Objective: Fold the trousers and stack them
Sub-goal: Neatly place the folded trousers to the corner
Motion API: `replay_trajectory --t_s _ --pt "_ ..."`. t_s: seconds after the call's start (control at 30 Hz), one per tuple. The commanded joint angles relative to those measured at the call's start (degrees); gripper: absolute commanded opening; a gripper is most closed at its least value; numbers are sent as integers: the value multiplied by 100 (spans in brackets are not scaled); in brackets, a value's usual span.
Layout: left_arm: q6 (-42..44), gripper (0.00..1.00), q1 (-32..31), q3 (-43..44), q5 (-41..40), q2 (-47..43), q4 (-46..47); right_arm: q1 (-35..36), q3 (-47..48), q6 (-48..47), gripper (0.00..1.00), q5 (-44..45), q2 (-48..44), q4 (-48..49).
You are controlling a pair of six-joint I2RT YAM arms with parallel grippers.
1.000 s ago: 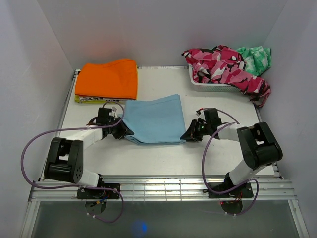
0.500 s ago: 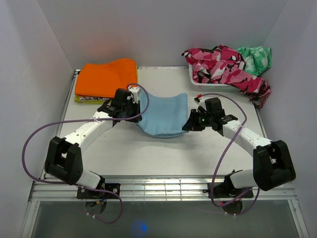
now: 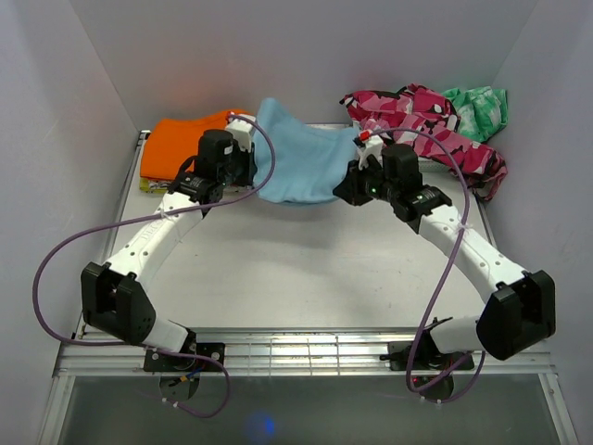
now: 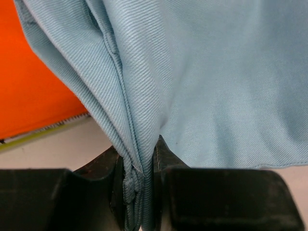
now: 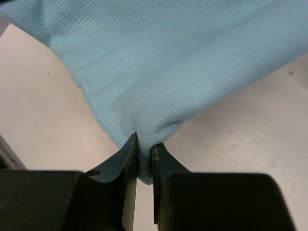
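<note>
Trousers: light sky-blue soft cloth trousers (image 3: 306, 167), folded, hung clear of the white worktop (image 3: 306, 278) at the far middle, sagging between the two arms.
Left jaws: pinching the trousers' left edge, with several bunched layers and a seam pressed between them.
Right jaws: pinching the right edge, with only a thin lip of cloth caught near the tips.
Slip risk: shallow hold on the right. Could pull free under a stretch or a quick swing, dropping that side and undoing the fold.
Layer risk: thick bundle on the left, inner plies perhaps not all clamped. Could slide out and open on landing.
Placement risk: probably bound for the bright orange folded garment (image 3: 199, 144) at far left. Uneven release likely to leave the fold skewed or half off the pile.
Drag risk: sagging middle apt to catch the orange edge and roll under.
Nearby left: flat yellow-edged printed thing (image 3: 171, 186) under the orange garment, showing at its near side.
Nearby right: white plastic basket (image 3: 394, 159) at far right, with a pink camouflage-patterned garment (image 3: 417, 116) spilling over its rim and green patterned cloth (image 3: 477, 107) beyond.
In the way: basket rim and pink cloth near the right wrist. Purple cable (image 3: 56, 269) looped close to the trousers at the left wrist, apt to snag.
</note>
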Motion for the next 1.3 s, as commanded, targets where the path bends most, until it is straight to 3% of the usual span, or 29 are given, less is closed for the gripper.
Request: replay_trajectory --t_s 0.0,0.23,0.4,0.63,0.77,0.97,1.27 --pt "250 0 494 473 -506 -129 1231 83 837 -624 8 244 372 849" --pt "180 0 1928 1571 -112 592 1504 294 2559 -844 8 385 2013 1403" --pt "171 0 2805 1651 310 864 1979 540 4296 -845 8 517 3289 1553" --pt "-320 0 3826 1730 617 1426 2603 1032 5986 -712 8 666 5125 1860" --pt "-550 0 4318 1686 995 1778 2806 1217 6374 -704 8 886 5786 2107" --pt "-356 0 4530 1449 1171 2261 3158 1445 6568 -783 8 1132 6560 2449" --pt "-391 0 4776 1598 1242 3220 2973 1516 6429 -1327 8 1422 7132 2722"
